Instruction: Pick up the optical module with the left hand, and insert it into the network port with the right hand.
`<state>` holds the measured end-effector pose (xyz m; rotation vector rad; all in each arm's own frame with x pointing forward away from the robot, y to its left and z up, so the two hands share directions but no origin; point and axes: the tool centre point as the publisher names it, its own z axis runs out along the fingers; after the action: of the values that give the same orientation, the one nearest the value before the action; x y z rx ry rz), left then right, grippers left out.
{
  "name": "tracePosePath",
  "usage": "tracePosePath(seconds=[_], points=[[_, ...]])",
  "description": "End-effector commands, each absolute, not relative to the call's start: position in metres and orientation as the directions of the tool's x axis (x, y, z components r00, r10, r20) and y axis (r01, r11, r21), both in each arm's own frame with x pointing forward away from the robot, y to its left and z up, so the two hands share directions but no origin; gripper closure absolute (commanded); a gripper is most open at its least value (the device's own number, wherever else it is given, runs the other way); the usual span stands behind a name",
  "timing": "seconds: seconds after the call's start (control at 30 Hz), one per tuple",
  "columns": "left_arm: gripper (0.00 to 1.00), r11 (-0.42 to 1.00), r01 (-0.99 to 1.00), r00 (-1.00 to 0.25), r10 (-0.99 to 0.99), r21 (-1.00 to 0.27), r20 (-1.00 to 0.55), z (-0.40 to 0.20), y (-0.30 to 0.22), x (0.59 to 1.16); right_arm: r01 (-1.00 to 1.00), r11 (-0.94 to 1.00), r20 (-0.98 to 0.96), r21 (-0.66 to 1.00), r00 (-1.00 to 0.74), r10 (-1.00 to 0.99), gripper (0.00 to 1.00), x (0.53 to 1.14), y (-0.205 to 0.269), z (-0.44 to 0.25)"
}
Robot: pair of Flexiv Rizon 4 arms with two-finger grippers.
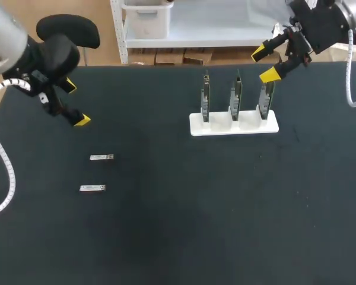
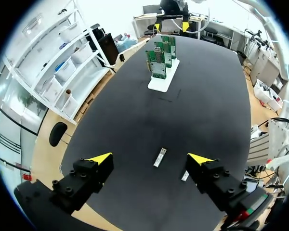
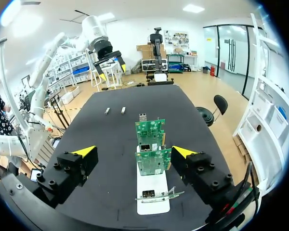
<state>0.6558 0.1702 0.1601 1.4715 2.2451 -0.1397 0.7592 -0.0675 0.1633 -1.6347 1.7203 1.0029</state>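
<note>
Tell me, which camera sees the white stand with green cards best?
The right wrist view: the white stand sits close ahead of the right claw, cards face-on. The head view shows them edge-on; the left wrist view shows it far off.

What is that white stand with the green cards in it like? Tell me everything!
The white stand is a flat, plastic-looking slab lying on the black table, right of the middle. Three green circuit cards stand upright in it in a row, with metal ports. The right pincer hangs open above one end card, apparently not touching.
</note>
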Motion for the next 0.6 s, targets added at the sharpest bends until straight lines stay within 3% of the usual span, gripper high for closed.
tracePosePath(seconds=[0.03, 0.2, 0.47, 0.6], points=[[0.0, 0.425, 0.891, -0.327, 0.845, 0.16, -0.423, 0.159, 0.171, 0.655, -0.99, -0.02, -0.815, 0.136, -0.1, -0.571, 0.0, 0.758, -0.068, 0.163], [0.0, 0.398, 0.904, -0.303, 0.854, 0.156, -0.423, 0.157, 0.167, 0.654, -0.99, -0.02, -0.815, 0.136, -0.1, -0.571, 0.0, 0.758, -0.068, 0.163], [0.0, 0.158, 0.972, -0.114, 0.965, 0.174, -0.238, 0.117, 0.172, 0.628, -0.99, -0.02, -0.815, 0.136, -0.1, -0.571, 0.0, 0.758, -0.068, 0.163], [0.0, 0.131, 0.972, -0.106, 0.986, 0.195, -0.13, 0.1, 0.181, 0.619, -0.99, -0.02, -0.815, 0.136, -0.1, -0.571, 0.0, 0.758, -0.068, 0.163]])
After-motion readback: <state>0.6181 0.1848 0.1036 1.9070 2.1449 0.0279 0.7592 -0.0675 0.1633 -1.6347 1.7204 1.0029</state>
